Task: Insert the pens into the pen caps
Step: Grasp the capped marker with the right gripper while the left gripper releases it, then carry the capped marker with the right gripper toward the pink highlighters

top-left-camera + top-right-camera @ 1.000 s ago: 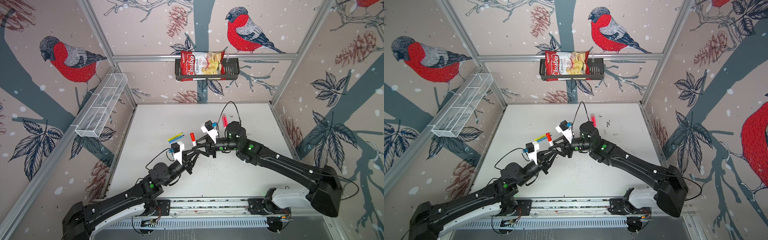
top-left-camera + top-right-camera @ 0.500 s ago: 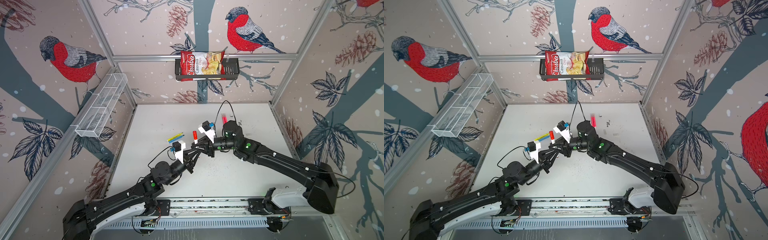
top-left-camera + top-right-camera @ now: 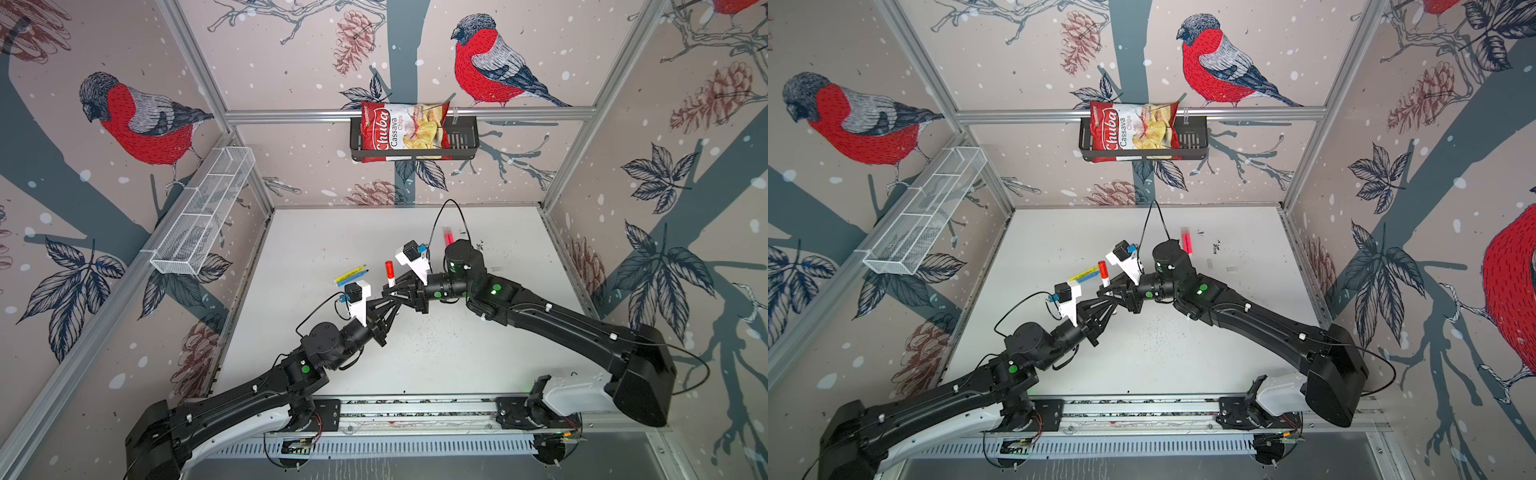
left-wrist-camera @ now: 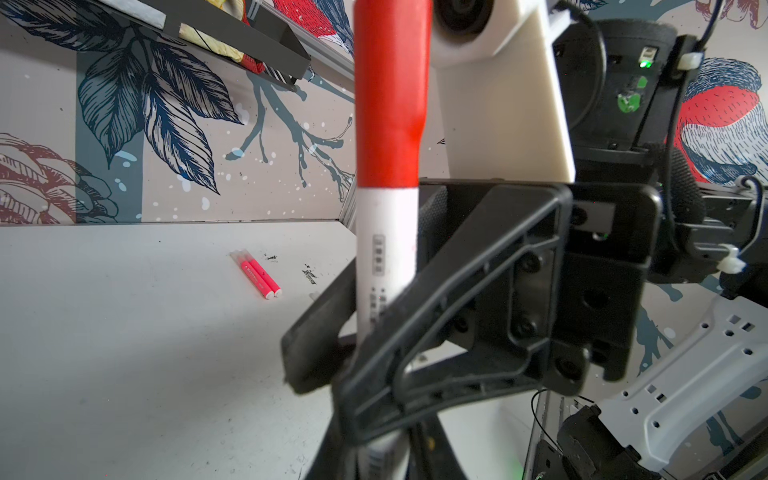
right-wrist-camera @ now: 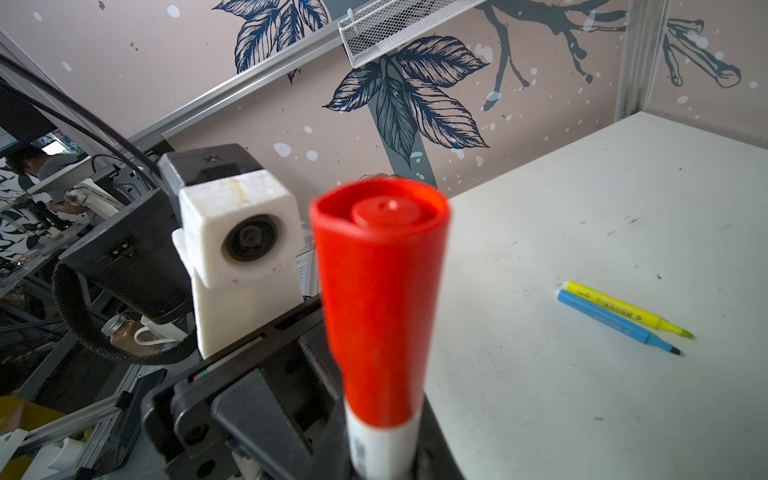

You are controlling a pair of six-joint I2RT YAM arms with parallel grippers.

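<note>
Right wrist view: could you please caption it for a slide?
A red-capped white pen looms upright; yellow pen and blue pen lie together on the table.

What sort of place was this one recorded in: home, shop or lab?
Most likely a lab test booth: two arms mounted on a rail at the edge of a white tabletop, walled in by aluminium framing and bird wallpaper.

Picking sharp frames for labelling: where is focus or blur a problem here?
Right wrist view: the red-capped white plastic marker is soft, too close; the slim yellow pen and blue pen are crisp. Left wrist view: marker blurry, two neon pink pens sharp. Both top views: sharp, evenly lit.
</note>
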